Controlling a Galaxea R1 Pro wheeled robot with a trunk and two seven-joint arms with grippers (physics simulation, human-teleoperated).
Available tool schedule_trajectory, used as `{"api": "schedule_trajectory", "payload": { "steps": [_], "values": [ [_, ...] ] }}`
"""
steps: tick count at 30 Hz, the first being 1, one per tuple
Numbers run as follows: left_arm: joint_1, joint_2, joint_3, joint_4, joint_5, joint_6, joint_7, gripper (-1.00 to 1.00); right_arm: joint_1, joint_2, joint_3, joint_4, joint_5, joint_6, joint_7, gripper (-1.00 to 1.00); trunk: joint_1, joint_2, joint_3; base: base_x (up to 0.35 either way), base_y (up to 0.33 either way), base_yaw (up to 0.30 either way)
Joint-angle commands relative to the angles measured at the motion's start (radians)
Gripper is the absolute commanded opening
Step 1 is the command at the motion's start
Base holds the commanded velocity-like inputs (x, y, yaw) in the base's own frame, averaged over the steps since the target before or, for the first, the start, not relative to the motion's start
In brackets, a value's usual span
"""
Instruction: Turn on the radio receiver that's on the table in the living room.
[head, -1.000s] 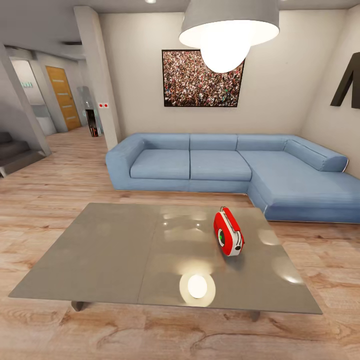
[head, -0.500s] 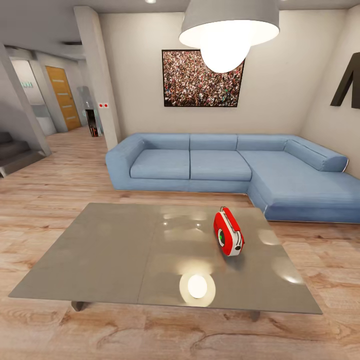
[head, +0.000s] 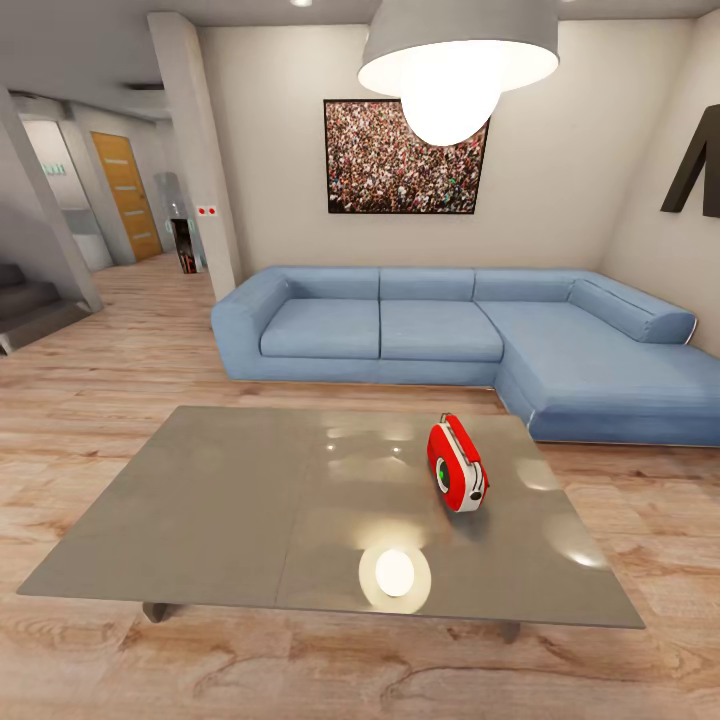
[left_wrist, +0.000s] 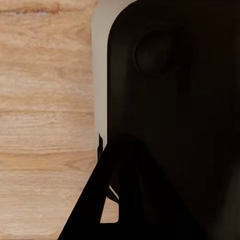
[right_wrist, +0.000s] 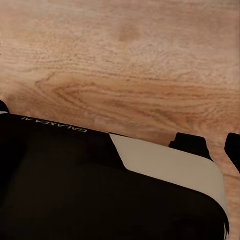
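Head view: radio receiver (head: 457, 464) upright on table (head: 230, 500); fingers' spread indeterminable.

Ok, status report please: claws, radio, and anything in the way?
Radio upright on table, right panel, dial centre green. Nothing else on the table. Right claw seen partly over wood floor; state unclear.

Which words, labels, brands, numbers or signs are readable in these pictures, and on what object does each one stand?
"GALAXEA AI": printed in small white letters, shown upside down in the right wrist view, on the robot's black body panel.
Greenish sign on the far hallway wall: too blurred to read.
Large dark shape on the right wall: cut off, possibly a letter, cannot tell.
Radio receiver: no readable text.
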Motion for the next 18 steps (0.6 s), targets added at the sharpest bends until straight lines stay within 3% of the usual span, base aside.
{"api": "schedule_trajectory", "payload": {
  "steps": [1, 18],
  "values": [
    [0.000, 0.000, 0.000, 0.000, 0.000, 0.000, 0.000, -1.00, 0.000, 0.000, 0.000, 0.000, 0.000, 0.000, 0.000, 1.00, 0.000, 0.000, 0.000, 0.000, 0.000, 0.000],
    [0.000, 0.000, 0.000, 0.000, 0.000, 0.000, 0.000, -1.00, 0.000, -0.003, 0.000, 0.000, 0.000, 0.000, 0.001, 1.00, 0.000, 0.000, 0.000, 0.000, 0.000, 0.000]
  ]
}}
